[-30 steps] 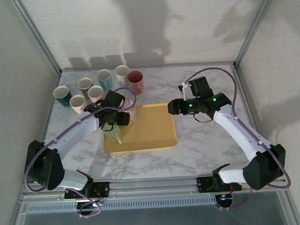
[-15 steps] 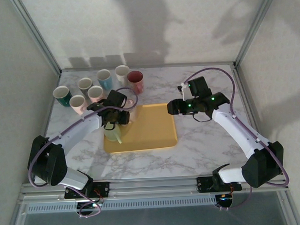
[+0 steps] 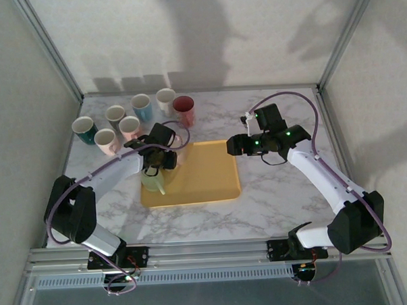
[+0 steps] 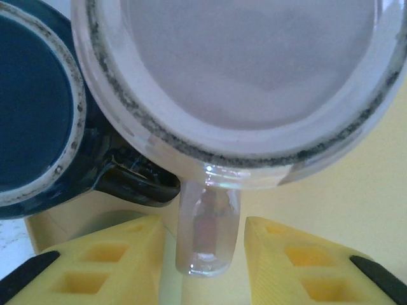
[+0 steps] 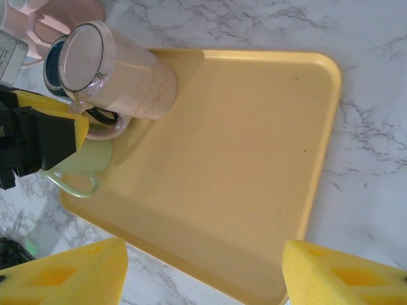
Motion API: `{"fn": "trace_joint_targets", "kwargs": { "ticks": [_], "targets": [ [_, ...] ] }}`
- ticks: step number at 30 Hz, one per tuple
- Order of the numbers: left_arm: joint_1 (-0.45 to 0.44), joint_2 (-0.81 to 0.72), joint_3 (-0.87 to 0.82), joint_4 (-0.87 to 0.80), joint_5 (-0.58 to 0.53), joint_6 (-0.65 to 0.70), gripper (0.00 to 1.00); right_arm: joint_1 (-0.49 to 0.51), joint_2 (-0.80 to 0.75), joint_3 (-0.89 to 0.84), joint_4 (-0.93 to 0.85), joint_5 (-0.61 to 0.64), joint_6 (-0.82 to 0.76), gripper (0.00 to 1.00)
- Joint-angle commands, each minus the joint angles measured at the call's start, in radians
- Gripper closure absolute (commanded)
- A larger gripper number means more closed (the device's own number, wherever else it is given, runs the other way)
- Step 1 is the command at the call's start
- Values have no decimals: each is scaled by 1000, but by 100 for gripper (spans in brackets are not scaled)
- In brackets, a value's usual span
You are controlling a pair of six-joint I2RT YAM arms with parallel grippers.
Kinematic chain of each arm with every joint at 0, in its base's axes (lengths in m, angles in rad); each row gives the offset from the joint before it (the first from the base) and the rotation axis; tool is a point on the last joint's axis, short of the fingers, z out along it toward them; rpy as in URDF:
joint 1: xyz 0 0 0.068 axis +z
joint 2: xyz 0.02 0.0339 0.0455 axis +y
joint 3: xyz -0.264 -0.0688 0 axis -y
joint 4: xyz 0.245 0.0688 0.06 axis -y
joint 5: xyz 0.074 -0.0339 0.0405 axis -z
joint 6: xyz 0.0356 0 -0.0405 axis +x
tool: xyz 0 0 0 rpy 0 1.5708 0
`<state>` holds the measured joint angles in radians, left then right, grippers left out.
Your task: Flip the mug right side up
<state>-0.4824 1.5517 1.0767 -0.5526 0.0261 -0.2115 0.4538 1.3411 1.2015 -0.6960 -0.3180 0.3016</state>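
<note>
Mug [image 4: 254, 63] stands upside down at the far left corner of the yellow tray [image 5: 254, 159], its handle [image 4: 206, 232] pointing straight at the left gripper [image 4: 205, 270]. That gripper's jaws stand narrow, one on each side of the handle, not quite touching. The right gripper [image 5: 203, 273] hangs wide open, well apart to the right.
</note>
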Motion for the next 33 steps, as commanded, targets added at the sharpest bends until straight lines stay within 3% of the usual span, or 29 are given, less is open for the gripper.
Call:
{"fn": "trace_joint_targets", "kwargs": {
  "ticks": [1, 6, 13, 19, 26, 33],
  "targets": [
    [7, 23, -13, -1, -31, 10, 62, -7, 10, 24, 1, -20, -13, 34],
    [7, 38, -18, 4, -35, 15, 65, -7, 1, 27, -3, -17, -17, 34],
    [7, 14, 22, -35, -43, 14, 91, -9, -19, 24, -16, -4, -21, 34],
    [5, -55, 104, -94, -24, -5, 94, -8, -41, 19, -12, -2, -14, 34],
    [7, -188, 182, -46, 104, -75, 99, -12, -77, 14, -13, -84, -7, 33],
    [19, -343, 147, 208, 276, -263, 100, -13, -121, 0, 75, -279, 66, 33]
  ]
}}
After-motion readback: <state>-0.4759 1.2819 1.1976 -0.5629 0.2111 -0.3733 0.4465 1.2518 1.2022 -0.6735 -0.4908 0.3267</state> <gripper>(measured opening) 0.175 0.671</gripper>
